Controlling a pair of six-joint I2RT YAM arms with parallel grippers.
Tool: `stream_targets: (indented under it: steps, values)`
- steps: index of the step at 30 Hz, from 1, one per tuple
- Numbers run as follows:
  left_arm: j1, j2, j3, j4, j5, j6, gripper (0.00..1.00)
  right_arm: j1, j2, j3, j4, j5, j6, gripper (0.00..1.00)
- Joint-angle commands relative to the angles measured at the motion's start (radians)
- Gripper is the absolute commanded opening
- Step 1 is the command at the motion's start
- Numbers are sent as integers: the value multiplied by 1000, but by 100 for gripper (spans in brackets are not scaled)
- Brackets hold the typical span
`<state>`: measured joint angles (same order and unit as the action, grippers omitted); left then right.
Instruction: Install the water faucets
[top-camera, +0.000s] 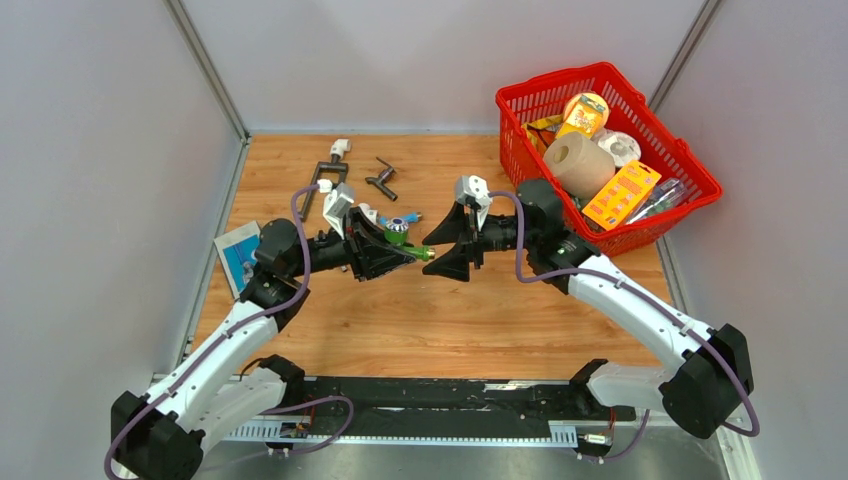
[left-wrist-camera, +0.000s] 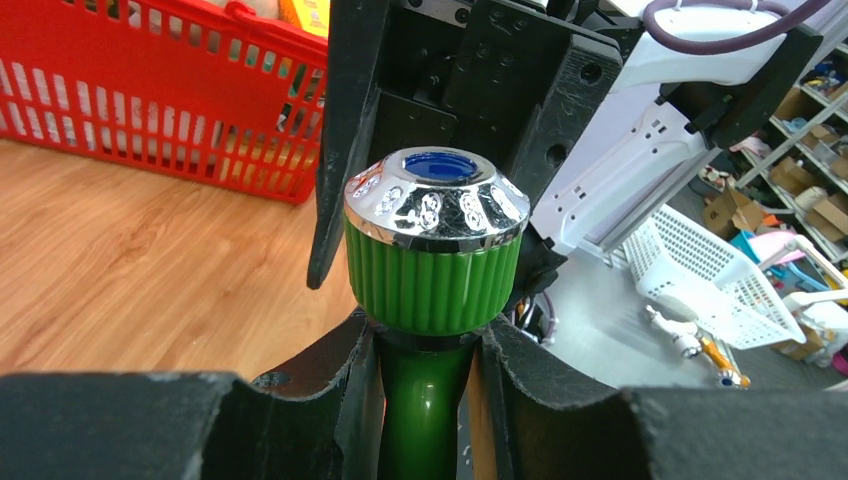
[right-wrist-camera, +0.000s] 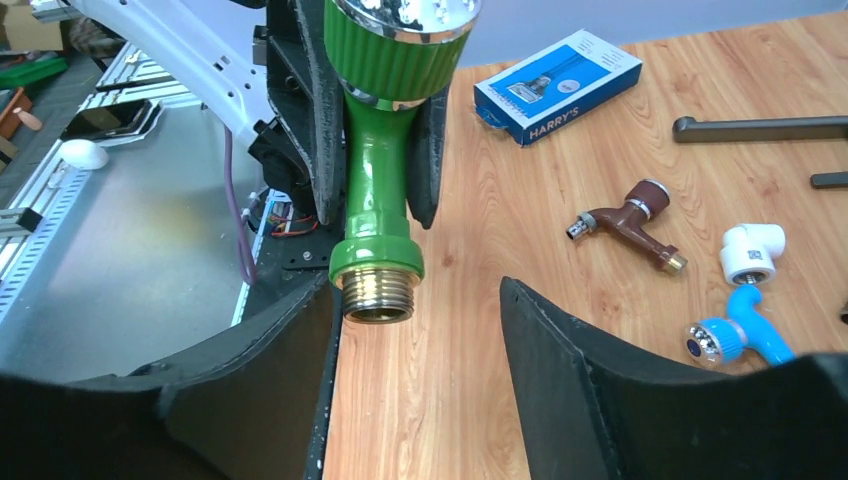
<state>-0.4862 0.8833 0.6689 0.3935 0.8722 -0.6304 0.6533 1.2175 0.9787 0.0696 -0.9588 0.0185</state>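
**Hand-over of the green faucet (right-wrist-camera: 375, 190) above the tabletop (top-camera: 450, 320).** Nearest, the left gripper (left-wrist-camera: 428, 345) has its jaws clamped on the faucet's glossy stem just below the ribbed knob (left-wrist-camera: 436, 265). It holds the faucet in the air with the threaded brass end (right-wrist-camera: 378, 292) pointing at the right gripper (right-wrist-camera: 415, 290). The right gripper's jaws stand wide apart and hold nothing. In the right wrist view the brass end lies close beside one jaw and well off from the other, not midway.

Principal risk, as judged: if the jaws close from this offset, one jaw meets the thread first and levers the faucet sideways. That would twist it in the left jaws' hold on a smooth, rounded stem. If the left gripper released before the right had a firm hold, the faucet would drop to the tabletop. Clamping on the thread itself might also leave too little thread free for screwing in.

Beyond, on the tabletop, the brown faucet (right-wrist-camera: 630, 220) lies on its own. The blue faucet (right-wrist-camera: 745, 335) has its end touching, apparently seated in, the white elbow fitting (right-wrist-camera: 752, 252). A dropped or swung faucet could knock either of these. Farther off are the dark grey faucet (top-camera: 381, 180) and a blue HARRY'S carton (right-wrist-camera: 557, 85). The red basket (top-camera: 700, 180) stands at the far right, well apart from the exchange.
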Motion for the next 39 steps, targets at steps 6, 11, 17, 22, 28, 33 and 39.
stream_targets:
  steps: [6,11,17,22,28,33,39]
  values:
    - [-6,-43,-37,87,-36,-25,0,3,-23,12,32,6,0,66]
    - [-6,-43,-42,87,-39,-23,0,16,-18,23,33,-3,-2,65]
    - [-6,-43,-40,85,-45,-17,0,29,-10,29,32,-1,-2,63]
    - [-6,-44,-35,62,-45,-2,0,35,-7,41,32,2,1,62]
    - [-6,-47,-34,21,-53,24,0,42,-4,46,32,0,6,58]
    - [-6,-53,-31,5,-58,40,0,43,-9,43,32,6,9,58]
    - [-6,-55,-29,1,-59,40,0,43,-7,43,32,12,12,48]
